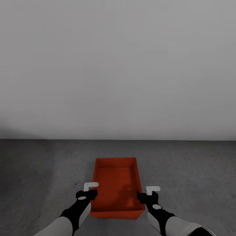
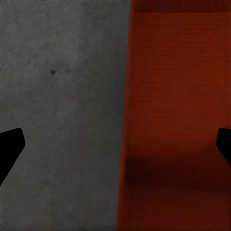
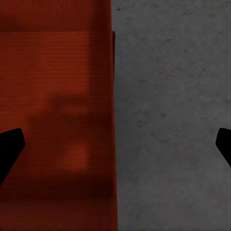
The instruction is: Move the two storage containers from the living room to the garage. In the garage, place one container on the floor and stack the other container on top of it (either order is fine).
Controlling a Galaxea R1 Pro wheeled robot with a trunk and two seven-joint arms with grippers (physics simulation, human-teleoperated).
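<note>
One orange-red storage container (image 1: pixel 115 183) rests open side up on the dark grey concrete floor (image 1: pixel 46 170), close in front of me. My left gripper (image 1: pixel 87 196) hovers over its left long wall and my right gripper (image 1: pixel 147 196) over its right long wall. In the left wrist view the left gripper (image 2: pixel 115 149) is open, its dark fingertips (image 2: pixel 9 149) spread wide to either side of the container wall (image 2: pixel 126 120), without touching it. The right gripper (image 3: pixel 115 149) is open the same way, straddling the opposite wall (image 3: pixel 113 120) above the ribbed bottom (image 3: pixel 53 86).
A plain white-grey wall (image 1: pixel 118 65) rises a short way beyond the container. Bare speckled concrete (image 3: pixel 173 120) spreads to the left and right of the bin.
</note>
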